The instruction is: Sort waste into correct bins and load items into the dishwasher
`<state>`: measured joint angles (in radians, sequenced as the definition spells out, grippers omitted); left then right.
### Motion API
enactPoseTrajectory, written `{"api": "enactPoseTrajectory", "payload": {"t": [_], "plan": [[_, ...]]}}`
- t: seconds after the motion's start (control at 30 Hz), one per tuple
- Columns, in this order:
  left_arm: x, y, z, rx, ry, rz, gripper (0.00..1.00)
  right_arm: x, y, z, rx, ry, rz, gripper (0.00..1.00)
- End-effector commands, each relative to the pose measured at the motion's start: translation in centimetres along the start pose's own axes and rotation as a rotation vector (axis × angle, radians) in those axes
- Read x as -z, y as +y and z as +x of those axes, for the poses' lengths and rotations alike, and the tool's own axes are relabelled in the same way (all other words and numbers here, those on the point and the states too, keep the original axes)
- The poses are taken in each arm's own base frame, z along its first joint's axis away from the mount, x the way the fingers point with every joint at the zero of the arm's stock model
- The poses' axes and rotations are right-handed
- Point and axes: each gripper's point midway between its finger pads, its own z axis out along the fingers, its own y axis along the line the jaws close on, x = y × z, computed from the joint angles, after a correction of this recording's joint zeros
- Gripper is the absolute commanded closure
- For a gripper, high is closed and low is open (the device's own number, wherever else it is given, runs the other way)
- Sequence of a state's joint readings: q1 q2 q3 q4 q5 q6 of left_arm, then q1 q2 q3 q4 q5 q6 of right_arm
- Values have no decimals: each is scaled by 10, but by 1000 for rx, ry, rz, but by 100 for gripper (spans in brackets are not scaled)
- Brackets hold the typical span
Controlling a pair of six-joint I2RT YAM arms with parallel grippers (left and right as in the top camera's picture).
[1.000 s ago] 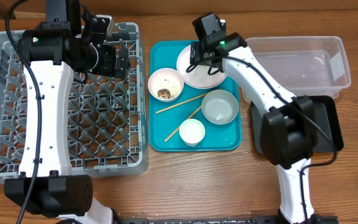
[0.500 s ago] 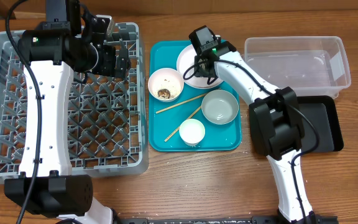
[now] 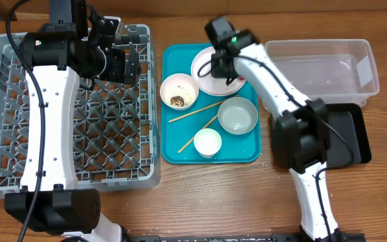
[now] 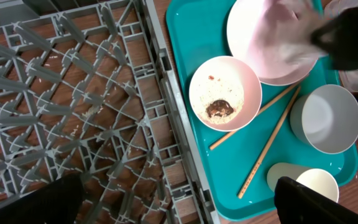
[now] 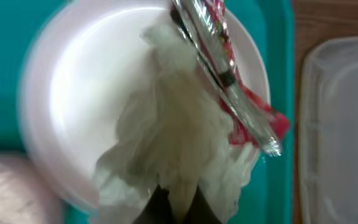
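Observation:
My right gripper [image 5: 176,199] is shut on the wad of white tissue [image 5: 173,137] over the pale-pink plate [image 3: 203,74]. The red-and-white wrapper [image 5: 229,81] lies against the far side of the tissue. The small pink bowl [image 3: 179,91] holds a brown scrap [image 4: 219,109] and rice grains. The grey-white bowl [image 3: 238,115], the white cup [image 3: 207,142] and two chopsticks [image 3: 197,111] lie on the teal tray [image 3: 180,153]. My left gripper [image 4: 179,205] hangs open above the right edge of the grey dish rack [image 3: 5,134], holding nothing.
The clear tub [image 3: 321,67] stands right of the teal tray, close to the plate. The black tray [image 3: 356,134] sits in front of the tub, partly under my right arm. The rack fills the table's left side.
My right gripper has shut on the tissue on the plate, and its wrist has swung slightly back toward the far side. The left arm has not moved.

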<state>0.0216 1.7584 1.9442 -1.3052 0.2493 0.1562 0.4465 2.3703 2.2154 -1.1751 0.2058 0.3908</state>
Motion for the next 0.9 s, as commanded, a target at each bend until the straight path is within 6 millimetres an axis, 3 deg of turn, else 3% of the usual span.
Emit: {"api": "enactPoseTrajectory", "payload": {"t": [0.0,0.07,0.13,0.27,0.4,0.43,0.5,0.63,0.67,0.7,0.73,0.77,0.87], "plan": [[3,0,-5,8,-16,-7,0,156,0,-46,-49,-229,-180,96],[3,0,-5,8,-16,-7,0,188,-12,-45,-60,-257,-185,96],[3,0,-5,8,-16,-7,0,205,-27,-45,-78,-277,-168,96],[3,0,-5,8,-16,-7,0,201,-75,-52,-157,-285,-47,96],[3,0,-5,8,-16,-7,0,160,-130,-57,-309,-221,42,96],[3,0,-5,8,-16,-7,0,136,-151,-56,-360,-180,62,96],[3,0,-5,8,-16,-7,0,104,-165,-50,-398,-118,42,96],[3,0,-5,8,-16,-7,0,64,-179,-29,-441,-5,15,93],[3,0,-5,8,-16,-7,0,58,-180,-24,-448,16,7,84],[3,0,-5,8,-16,-7,0,53,-181,-21,-452,29,-1,55],[3,0,-5,8,-16,-7,0,51,-181,-20,-454,36,-9,31],[3,0,-5,8,-16,-7,0,51,-177,-21,-420,36,-34,22],[3,0,-5,8,-16,-7,0,63,-163,-31,-313,7,-92,12]]}}
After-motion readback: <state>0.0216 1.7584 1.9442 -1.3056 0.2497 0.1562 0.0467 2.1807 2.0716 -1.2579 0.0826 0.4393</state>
